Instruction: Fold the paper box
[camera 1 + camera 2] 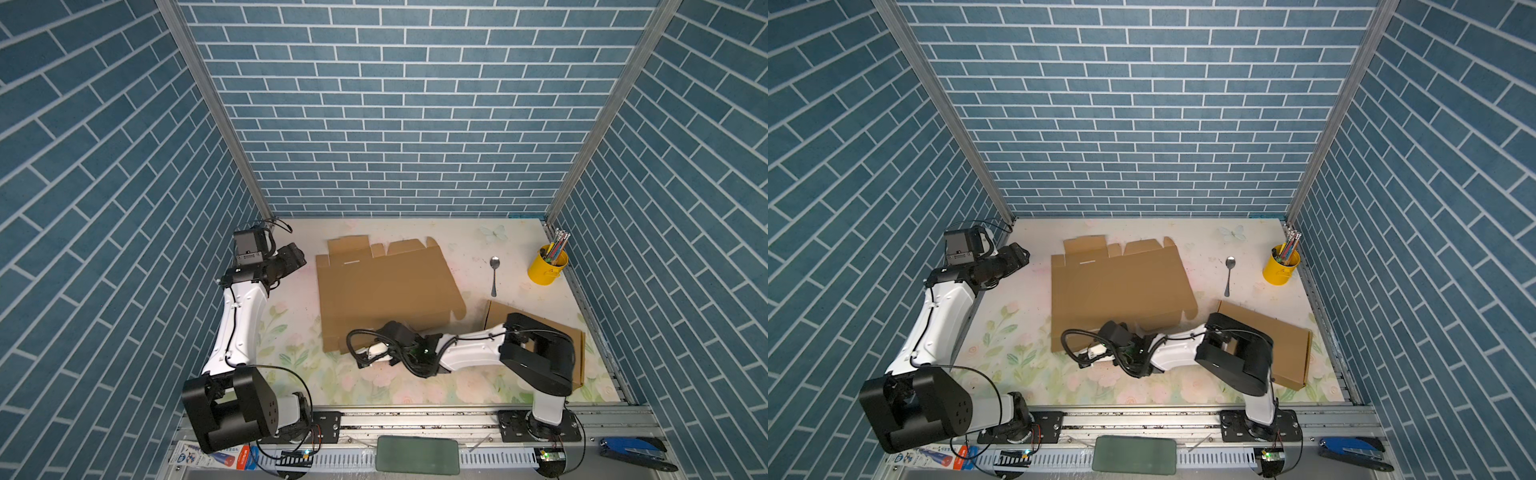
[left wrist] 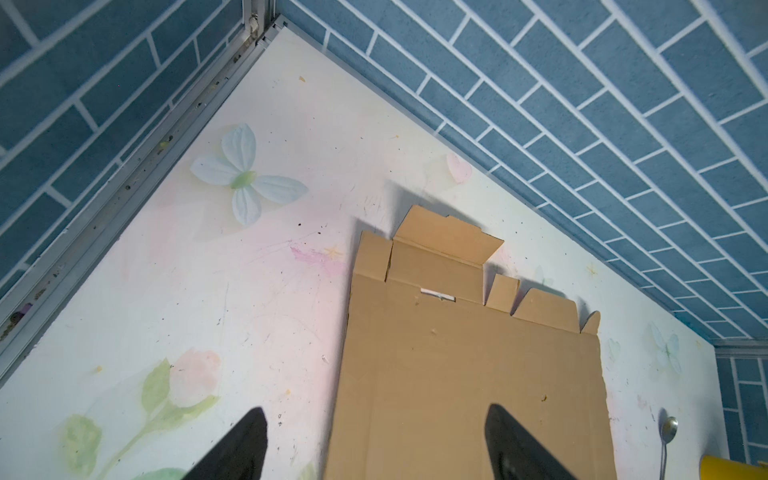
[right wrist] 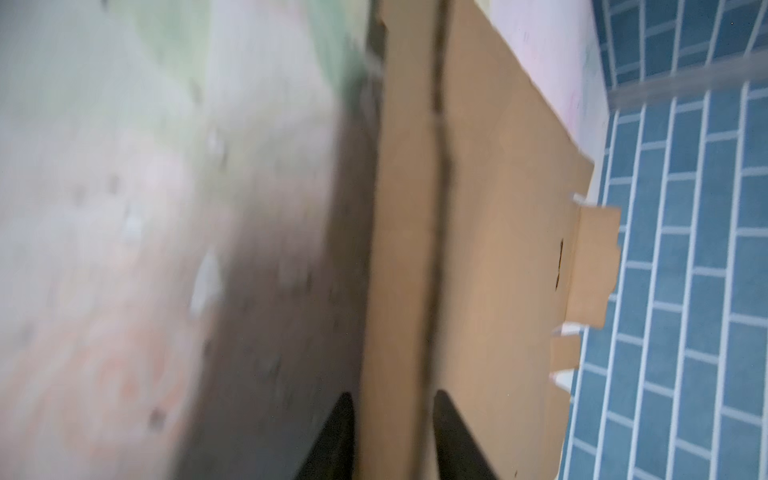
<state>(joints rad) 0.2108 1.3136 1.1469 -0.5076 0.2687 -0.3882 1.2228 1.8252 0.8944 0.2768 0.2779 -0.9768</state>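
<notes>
One flat paper box (image 1: pixel 382 286), one folded box (image 1: pixel 1289 349), one spoon (image 1: pixel 494 274), one yellow pen cup (image 1: pixel 546 270).

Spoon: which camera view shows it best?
Both top views: the spoon lies whole, bowl and handle, between the flat box and the cup, touching neither. The left wrist view catches only its bowl and part of the handle at the edge. The right wrist view misses it.
</notes>
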